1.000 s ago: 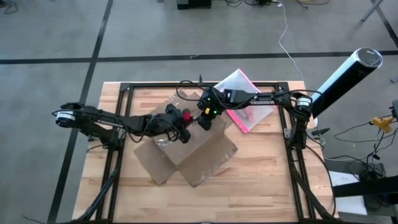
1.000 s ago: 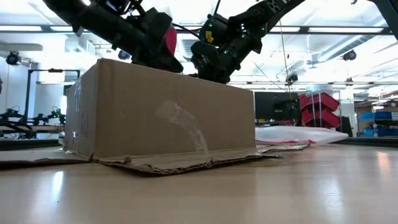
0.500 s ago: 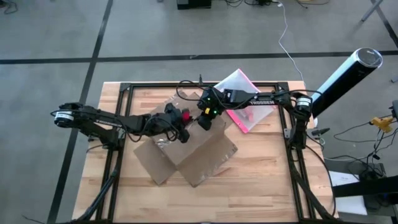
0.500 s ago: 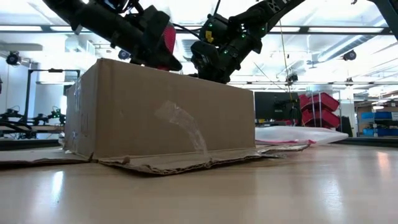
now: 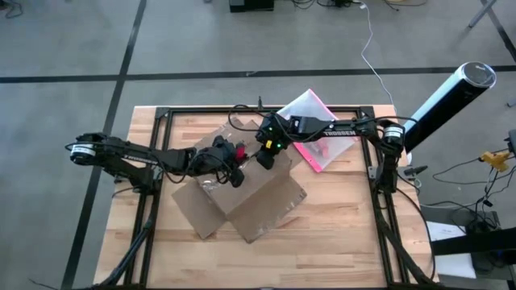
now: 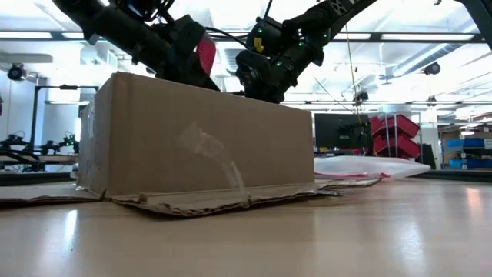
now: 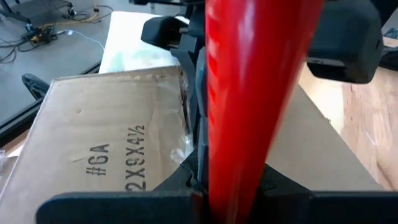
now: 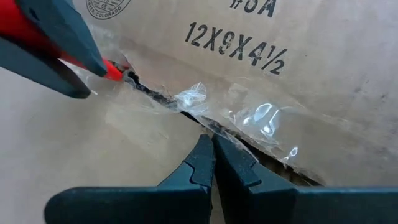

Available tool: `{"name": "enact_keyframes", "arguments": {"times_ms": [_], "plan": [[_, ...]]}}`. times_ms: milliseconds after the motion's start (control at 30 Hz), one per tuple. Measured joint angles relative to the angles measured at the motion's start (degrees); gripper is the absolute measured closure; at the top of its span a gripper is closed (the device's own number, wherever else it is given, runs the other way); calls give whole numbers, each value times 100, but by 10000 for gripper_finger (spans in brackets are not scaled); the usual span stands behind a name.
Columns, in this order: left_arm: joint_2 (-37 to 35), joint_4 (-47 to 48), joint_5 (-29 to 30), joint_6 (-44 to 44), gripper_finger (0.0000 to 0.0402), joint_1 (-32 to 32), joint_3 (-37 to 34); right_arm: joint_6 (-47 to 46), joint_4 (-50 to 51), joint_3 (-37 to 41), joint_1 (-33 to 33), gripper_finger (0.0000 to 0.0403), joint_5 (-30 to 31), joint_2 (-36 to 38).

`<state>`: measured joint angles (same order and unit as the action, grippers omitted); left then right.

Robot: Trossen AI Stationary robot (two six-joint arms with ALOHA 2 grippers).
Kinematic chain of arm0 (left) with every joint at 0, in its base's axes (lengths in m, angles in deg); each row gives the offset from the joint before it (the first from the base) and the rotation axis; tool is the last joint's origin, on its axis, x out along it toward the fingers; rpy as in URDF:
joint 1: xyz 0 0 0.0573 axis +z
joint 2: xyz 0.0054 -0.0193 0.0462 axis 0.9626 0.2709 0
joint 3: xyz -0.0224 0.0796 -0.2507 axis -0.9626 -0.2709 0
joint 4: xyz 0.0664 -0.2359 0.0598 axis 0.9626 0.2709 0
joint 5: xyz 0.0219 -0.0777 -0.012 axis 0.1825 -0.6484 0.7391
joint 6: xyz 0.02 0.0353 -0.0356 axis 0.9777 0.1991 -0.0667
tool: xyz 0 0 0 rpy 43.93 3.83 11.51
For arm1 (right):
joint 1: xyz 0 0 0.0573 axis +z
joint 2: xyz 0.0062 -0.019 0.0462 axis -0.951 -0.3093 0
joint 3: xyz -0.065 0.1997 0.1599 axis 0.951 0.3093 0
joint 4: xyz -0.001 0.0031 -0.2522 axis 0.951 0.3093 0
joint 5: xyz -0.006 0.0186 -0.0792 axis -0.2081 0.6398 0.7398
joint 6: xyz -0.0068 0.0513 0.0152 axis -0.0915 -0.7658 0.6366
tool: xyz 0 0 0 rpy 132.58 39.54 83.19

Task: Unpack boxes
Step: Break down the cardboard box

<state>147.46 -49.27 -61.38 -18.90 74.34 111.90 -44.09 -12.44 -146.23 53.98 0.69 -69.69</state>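
1. The left claw (image 5: 235,163) grips a red cutter (image 7: 249,99), its tip at the taped seam (image 8: 186,106) on the cardboard box (image 5: 242,189).
2. The right claw (image 8: 213,158), fingers pressed together, touches the same seam.
3. The box sits mid-bench (image 5: 339,234); a pink-edged pouch (image 5: 318,133) lies at its two o'clock.

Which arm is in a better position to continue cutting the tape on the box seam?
Probably the left. Its gripper holds the red tool, whose tip is already at the taped seam of the box. The right gripper is shut and empty.
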Motion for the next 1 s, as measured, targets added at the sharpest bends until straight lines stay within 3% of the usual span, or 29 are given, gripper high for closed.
{"name": "enact_keyframes", "arguments": {"times_ms": [567, 1000], "plan": [[-540, 248, -299, -658, 379, -76, 27, -24, -33, 0, -36, 403, -20, 0], [-537, 314, -458, -1018, 379, -206, 38, -35, -10, 2, -84, 403, 23, 0]]}}
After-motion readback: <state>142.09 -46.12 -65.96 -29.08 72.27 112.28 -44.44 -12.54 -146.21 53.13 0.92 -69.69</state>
